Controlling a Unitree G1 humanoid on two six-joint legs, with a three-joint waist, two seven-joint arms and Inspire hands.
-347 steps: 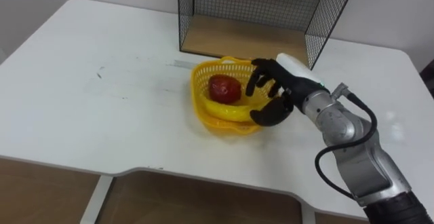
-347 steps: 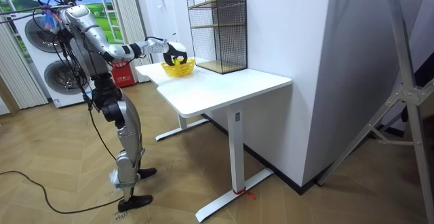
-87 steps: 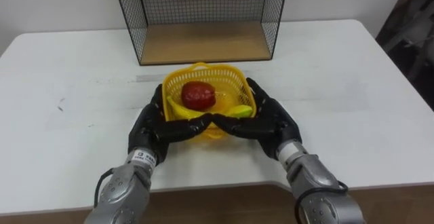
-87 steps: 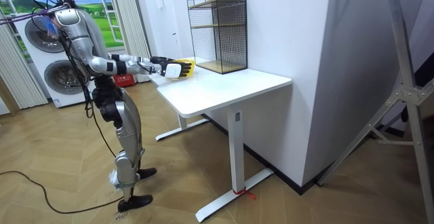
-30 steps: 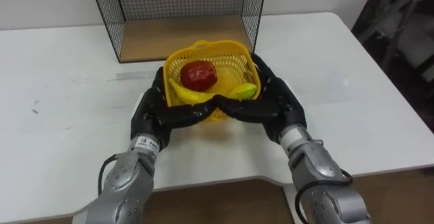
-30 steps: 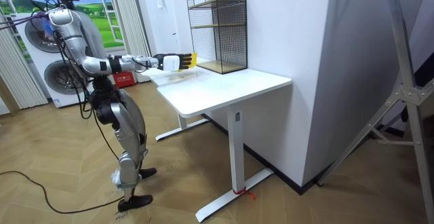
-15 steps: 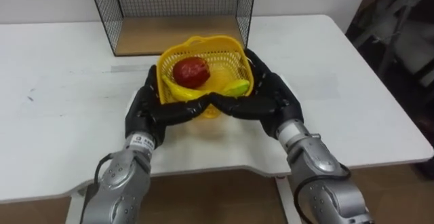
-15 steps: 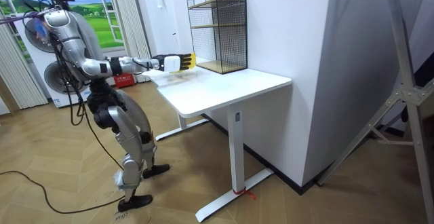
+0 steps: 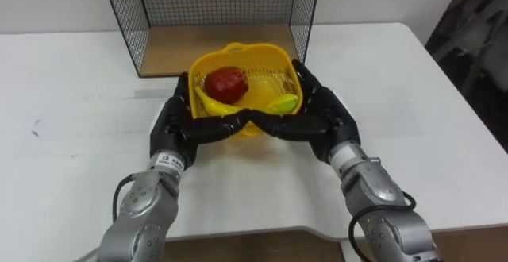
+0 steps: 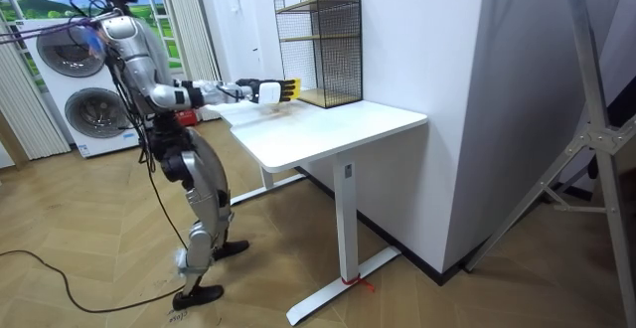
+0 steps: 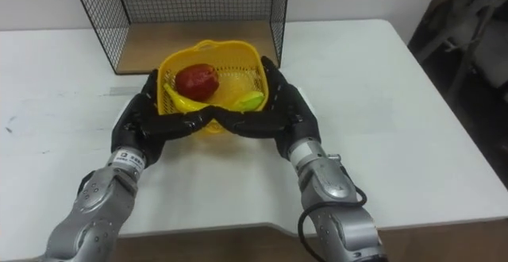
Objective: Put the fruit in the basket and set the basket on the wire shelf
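The robot is stepping nearer the bench, bringing the basket up to the shelf. The left robot hand and right robot hand are gripping it from both sides, fingers stretched along its sides, with the fruit inside. The shelf's open bay is lying straight ahead, just past the far rim, so both arms are equally near.

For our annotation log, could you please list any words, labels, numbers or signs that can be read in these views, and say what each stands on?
A white label at the wrist of the left hand: dark print, too small to read.
The basket, wire shelf and table: no text to be seen.
Nothing here can be quoted.
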